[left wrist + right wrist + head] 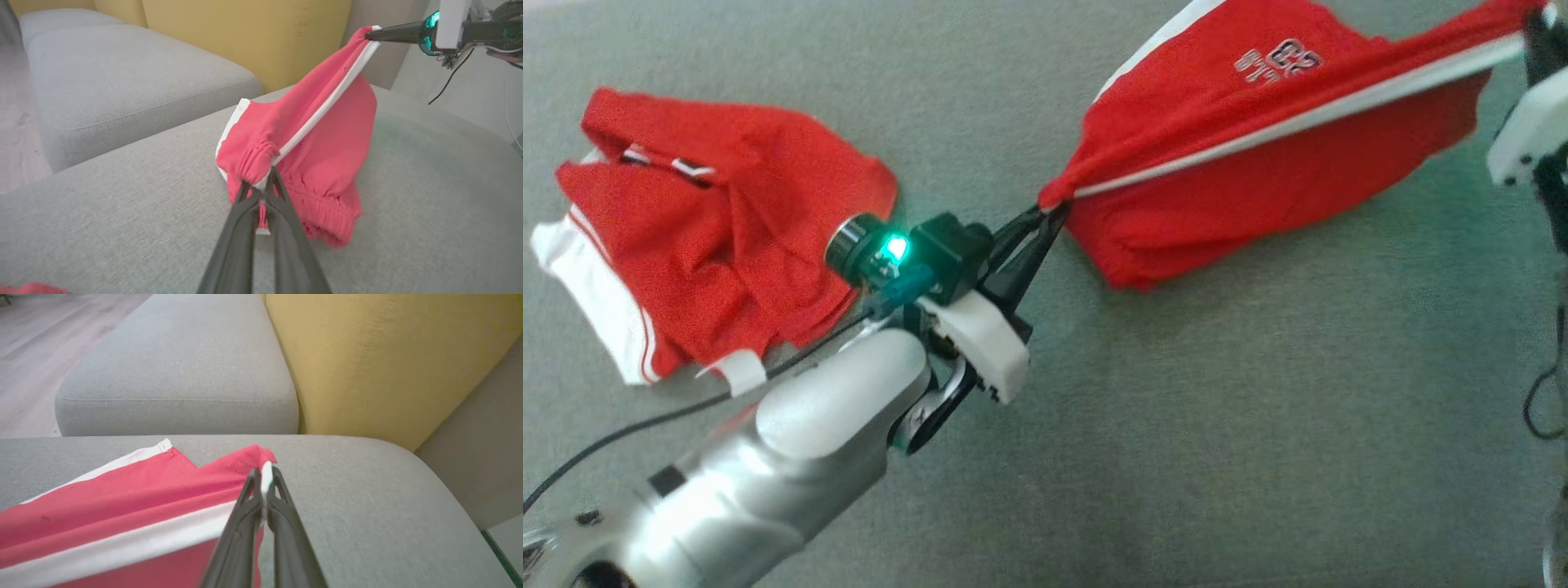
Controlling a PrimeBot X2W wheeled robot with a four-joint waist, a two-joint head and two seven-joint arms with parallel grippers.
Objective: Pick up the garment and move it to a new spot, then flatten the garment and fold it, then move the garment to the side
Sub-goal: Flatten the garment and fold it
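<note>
The garment (1258, 139) is a pair of red shorts with white side stripes and a printed number, stretched in the air between my two grippers above the grey cushion. My left gripper (1049, 214) is shut on its elastic waistband corner (257, 169). My right gripper (369, 34) is shut on the far hem end at the white stripe (265, 477). The lower part of the garment (327, 204) hangs down and touches the cushion.
A second red and white garment (711, 229) lies crumpled on the grey cushion (1176, 425) at the left, behind my left arm. A yellow backrest (388, 355) and another grey seat cushion (179, 367) lie beyond. A black cable (1539, 400) hangs at the right edge.
</note>
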